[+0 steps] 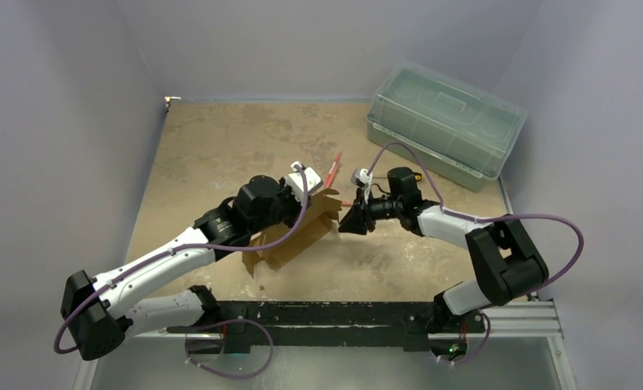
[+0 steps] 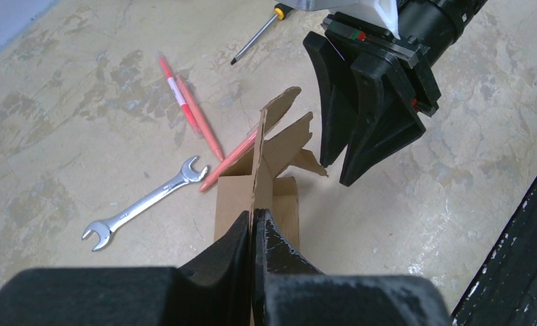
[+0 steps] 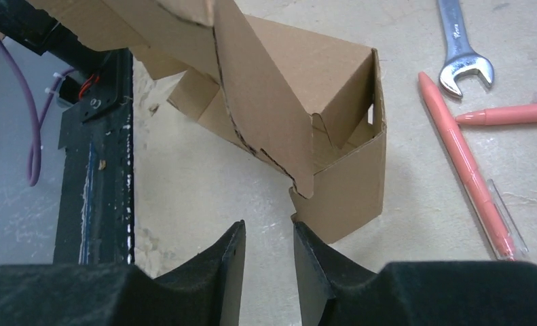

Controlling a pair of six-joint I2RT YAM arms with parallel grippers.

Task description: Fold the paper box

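Observation:
The paper box (image 1: 295, 236), brown cardboard and partly folded, stands off the table between the two arms. My left gripper (image 2: 253, 217) is shut on one upright cardboard panel of the paper box (image 2: 235, 197), pinching its edge between both fingers. The loose flaps stick up beyond that grip. My right gripper (image 3: 269, 227) is open, with only bare table between its fingers. Its right fingertip sits right at the lower corner of the open end of the paper box (image 3: 350, 173). In the left wrist view, the right gripper (image 2: 338, 173) hangs just right of the flaps.
A steel wrench (image 2: 146, 204), pink pens (image 2: 191, 112) and a screwdriver (image 2: 255, 34) lie on the table just behind the box. A green-tinted lidded bin (image 1: 444, 122) stands at the back right. The black base rail (image 1: 342, 313) runs along the near edge.

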